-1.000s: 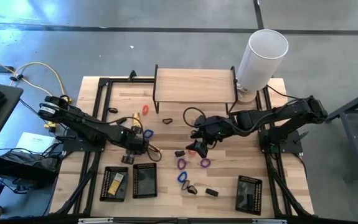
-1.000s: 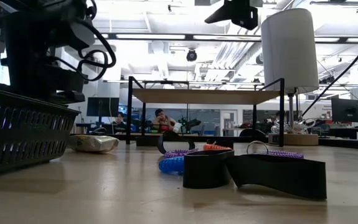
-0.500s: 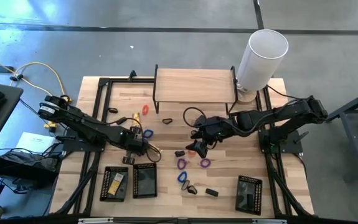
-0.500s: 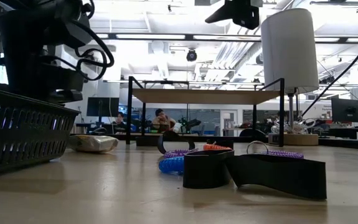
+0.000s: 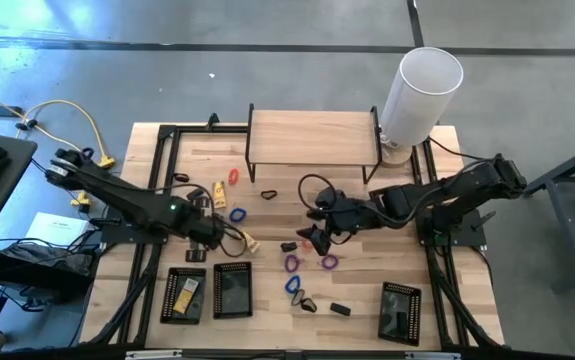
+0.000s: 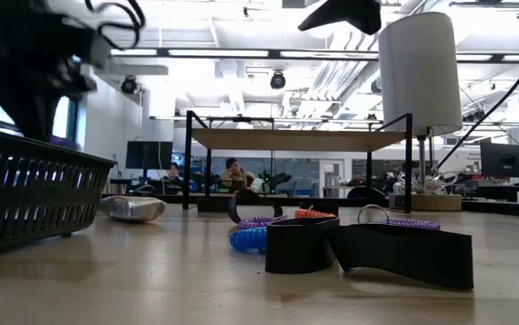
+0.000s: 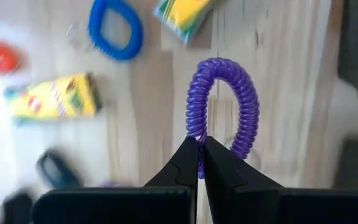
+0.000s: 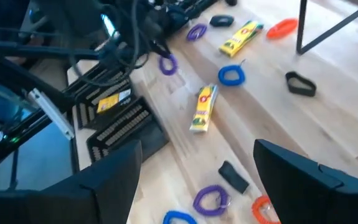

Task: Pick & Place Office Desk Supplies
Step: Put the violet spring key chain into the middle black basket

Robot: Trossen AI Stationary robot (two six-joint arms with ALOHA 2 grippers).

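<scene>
My left gripper (image 7: 198, 143) hangs above the table's left half (image 5: 207, 236), shut on a purple coiled loop (image 7: 223, 102). The right wrist view shows this loop (image 8: 167, 64) in the air too. On the wood below lie a blue loop (image 5: 237, 215), two yellow packets (image 5: 250, 241) (image 5: 217, 195), an orange loop (image 5: 234, 177) and a black clip (image 5: 268, 194). My right gripper (image 8: 210, 180) stands open above mid-table (image 5: 314, 238), over two purple loops (image 5: 292, 263) (image 5: 329, 262) and small black pieces (image 5: 289, 246). My left gripper pinches the purple loop at one spot on its coil (image 7: 196, 132) between its two fingertips. The fingers point steeply down from above. The loop hangs below them as an open ring, lifted clear of the table.
Two black mesh trays (image 5: 182, 295) (image 5: 233, 290) sit at the near left, a third (image 5: 400, 311) at the near right. A wooden shelf (image 5: 312, 135) and a tall white cylinder (image 5: 422, 90) stand at the far edge. Another blue loop (image 5: 292, 286) and black pieces (image 5: 340, 310) lie near the front.
My left gripper has risen from the table and drawn a little toward the left edge, rolling its wrist. In the low view the arm has climbed, but its fingers still show just above the tray. A yellow packet beside it now shows uncovered. My right hand has swung slightly.
</scene>
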